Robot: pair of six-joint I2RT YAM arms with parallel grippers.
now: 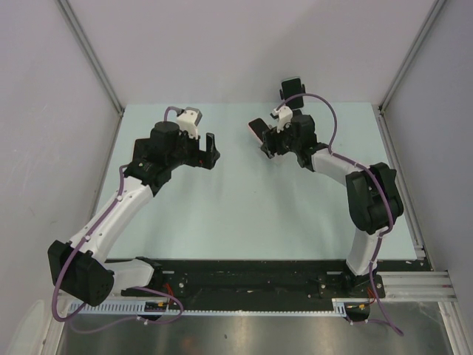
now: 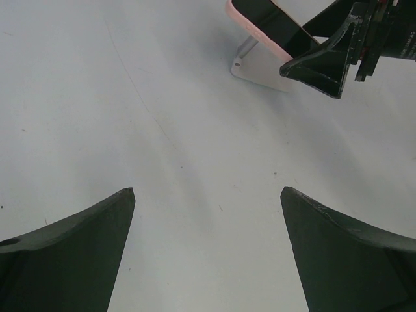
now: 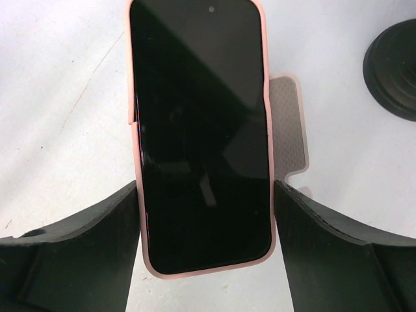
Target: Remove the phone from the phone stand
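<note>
Nearest you, your left gripper (image 2: 208, 195) hangs over bare table (image 2: 97, 97) with its jaws spread wide and nothing between them. It looks parked out of the way, since this job likely needs only one arm.

Farther out, your right gripper (image 3: 207, 186) has closed partway onto the phone (image 3: 201, 130). One finger presses on each long edge near the bottom, which should give a square hold for lifting. The phone leans back against the stand (image 3: 289, 130) and, as far as I can judge, has not left it yet.

Beyond that, a dark round thing (image 3: 393, 68) sits apart from the stand; I cannot tell what it is.

Your count: two grippers, one phone, one stand, one dark round thing.
</note>
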